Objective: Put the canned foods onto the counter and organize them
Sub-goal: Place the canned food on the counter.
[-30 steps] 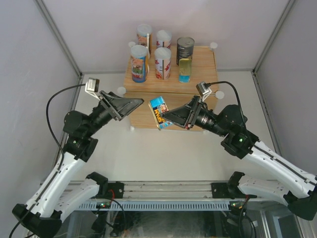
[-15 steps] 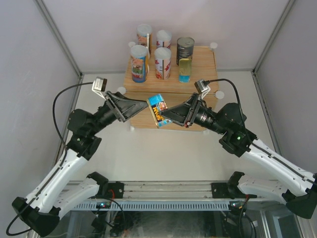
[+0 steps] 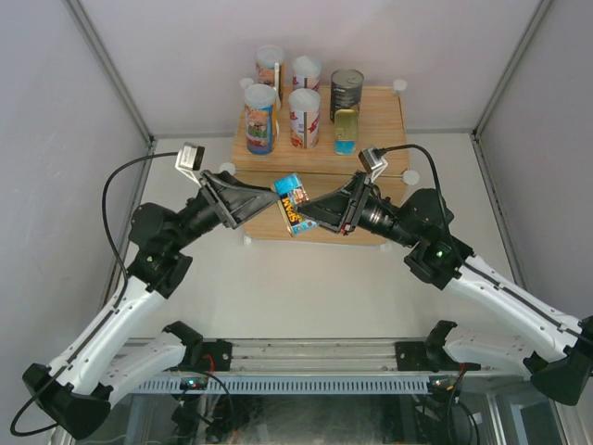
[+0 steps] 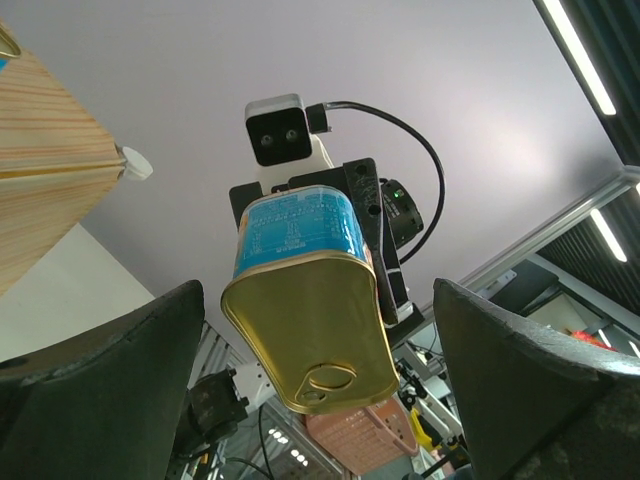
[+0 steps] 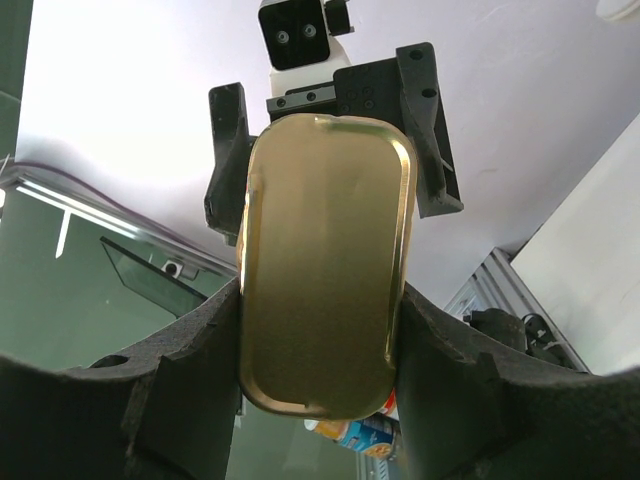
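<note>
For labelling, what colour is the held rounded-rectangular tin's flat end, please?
Metal tin end: gold; right wrist view.

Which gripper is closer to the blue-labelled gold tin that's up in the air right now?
Right. The right gripper is shut on the tin, holding it in the air. The left gripper is open, facing the tin from its other side with a gap, not touching it.

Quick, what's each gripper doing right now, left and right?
Left gripper: open wide, holding nothing.
Right gripper: closed on the gold tin with the blue label.
</note>
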Tool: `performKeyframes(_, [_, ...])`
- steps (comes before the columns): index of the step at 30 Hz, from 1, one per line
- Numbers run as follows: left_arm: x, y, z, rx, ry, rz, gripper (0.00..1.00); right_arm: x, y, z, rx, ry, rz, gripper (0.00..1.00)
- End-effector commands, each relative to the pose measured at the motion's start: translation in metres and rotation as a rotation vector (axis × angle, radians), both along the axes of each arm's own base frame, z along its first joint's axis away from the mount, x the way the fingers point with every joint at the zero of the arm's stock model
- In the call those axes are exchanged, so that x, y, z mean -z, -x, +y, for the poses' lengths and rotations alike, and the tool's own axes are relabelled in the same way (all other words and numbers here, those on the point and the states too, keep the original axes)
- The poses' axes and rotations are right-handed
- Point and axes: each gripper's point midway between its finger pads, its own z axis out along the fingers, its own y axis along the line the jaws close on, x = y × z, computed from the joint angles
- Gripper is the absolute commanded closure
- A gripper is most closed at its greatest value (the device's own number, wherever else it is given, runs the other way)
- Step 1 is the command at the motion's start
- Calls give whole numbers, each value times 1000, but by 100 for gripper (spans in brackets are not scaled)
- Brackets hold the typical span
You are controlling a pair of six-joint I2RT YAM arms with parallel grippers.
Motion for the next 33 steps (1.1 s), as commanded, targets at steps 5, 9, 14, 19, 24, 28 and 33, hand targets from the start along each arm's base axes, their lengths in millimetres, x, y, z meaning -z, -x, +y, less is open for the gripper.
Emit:
performKeyframes(5, [-41, 18, 2, 42, 61, -99, 0, -58, 11, -12, -9, -146, -126, 100])
performKeyframes(9, [-42, 17, -2, 51, 60, -96, 0, -57, 10, -11, -10, -143, -125, 100])
performKeyframes(14, [-42, 17, -4, 59, 59, -96, 3, -56, 10, -9, -19, -142, -124, 100])
performKeyframes(19, [-41, 17, -7, 68, 54, -92, 9, -55, 9, -8, -18, -141, -123, 100])
performKeyframes(24, [-39, 17, -9, 73, 51, -88, 19, -54, 7, -8, -17, -137, -121, 100])
performKeyframes(28, [-38, 15, -10, 75, 49, -84, 32, -54, 7, -9, -15, -135, -122, 100])
performKeyframes(33, [-38, 14, -12, 84, 56, -78, 43, -52, 6, -8, -18, -129, -120, 100])
